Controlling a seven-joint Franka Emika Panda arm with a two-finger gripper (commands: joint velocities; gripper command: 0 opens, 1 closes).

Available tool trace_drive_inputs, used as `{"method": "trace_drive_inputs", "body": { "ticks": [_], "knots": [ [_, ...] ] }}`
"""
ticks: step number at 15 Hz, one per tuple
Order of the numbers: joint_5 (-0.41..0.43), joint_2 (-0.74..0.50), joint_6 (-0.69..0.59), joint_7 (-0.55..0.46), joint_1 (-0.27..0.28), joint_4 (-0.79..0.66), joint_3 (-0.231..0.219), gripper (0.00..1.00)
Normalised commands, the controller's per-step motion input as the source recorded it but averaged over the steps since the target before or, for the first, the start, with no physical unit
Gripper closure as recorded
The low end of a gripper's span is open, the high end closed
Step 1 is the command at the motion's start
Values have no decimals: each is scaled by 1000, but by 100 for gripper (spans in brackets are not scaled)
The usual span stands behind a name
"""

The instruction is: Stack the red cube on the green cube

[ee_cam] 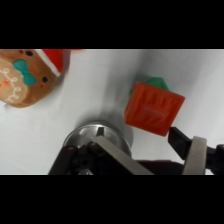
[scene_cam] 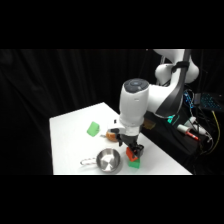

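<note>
End effector (scene_cam: 133, 150) open above the red cube (ee_cam: 154, 109), which sits on the green cube (scene_cam: 134, 163) (mostly hidden under the red one in the wrist view), near the desk's (scene_cam: 70, 135) front edge. Steel pan (scene_cam: 108, 160) just beside the green cube. Grass-green block (scene_cam: 93, 129) well apart, mid-desk. Gingerbread toy (ee_cam: 22, 77) at wrist view's upper left.

Glossy white, rounded arm (scene_cam: 134, 105) with dark joint cap and black end effector (scene_cam: 134, 150) linkage.
</note>
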Motion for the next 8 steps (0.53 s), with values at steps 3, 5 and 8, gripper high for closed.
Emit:
{"method": "trace_drive_inputs", "body": {
  "ticks": [3, 5, 8],
  "knots": [
    [-119, -188, -342, -64, -5, 126, -44, 0],
    [-106, -192, -279, -62, -45, 139, -35, 0],
    [-78, -206, -260, -78, -82, 150, -27, 0]
  ]
}}
